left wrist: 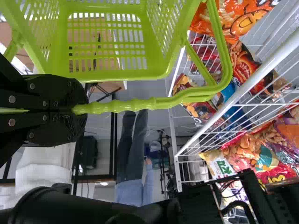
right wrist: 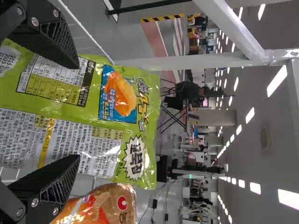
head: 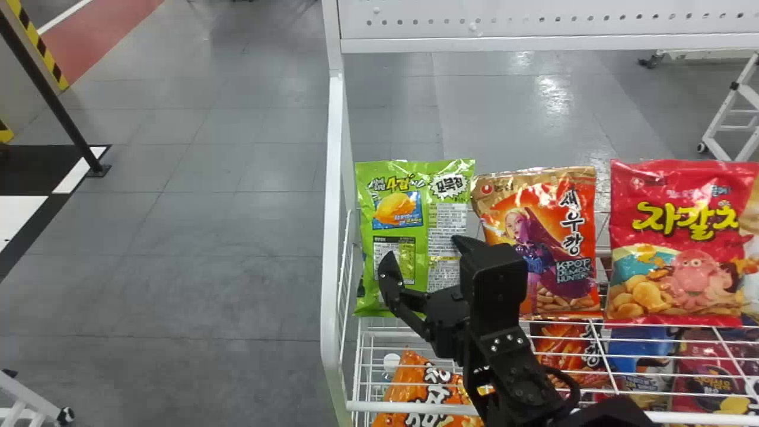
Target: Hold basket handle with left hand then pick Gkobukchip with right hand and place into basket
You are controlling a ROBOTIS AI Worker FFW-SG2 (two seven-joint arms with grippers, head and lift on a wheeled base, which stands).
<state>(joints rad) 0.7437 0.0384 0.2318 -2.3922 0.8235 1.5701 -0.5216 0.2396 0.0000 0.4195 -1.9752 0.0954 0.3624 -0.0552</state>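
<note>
In the head view, we see our right gripper [head: 426, 254] just in front of the Gkobukchip bag [head: 447, 222], its arm coming in from five o'clock; its fingers [right wrist: 58, 179] stand spread apart, one over each side of the bag's printed back, with nothing clenched between them; whether they touch it, we cannot tell.

The Gkobukchip bag stands upright on the wire shelf [head: 439, 409], just beside the white post [head: 332, 237] at its nine o'clock; at its three o'clock we have an orange snack bag [head: 578, 237], then a red snack bag [head: 682, 190] farther along that way; more bags lie under the wires toward six o'clock, among them a second orange one [head: 409, 391].

In the left wrist view, our left gripper [left wrist: 77, 109] is clamped on the green handle [left wrist: 135, 105] of the basket [left wrist: 117, 74], near the rack.
</note>
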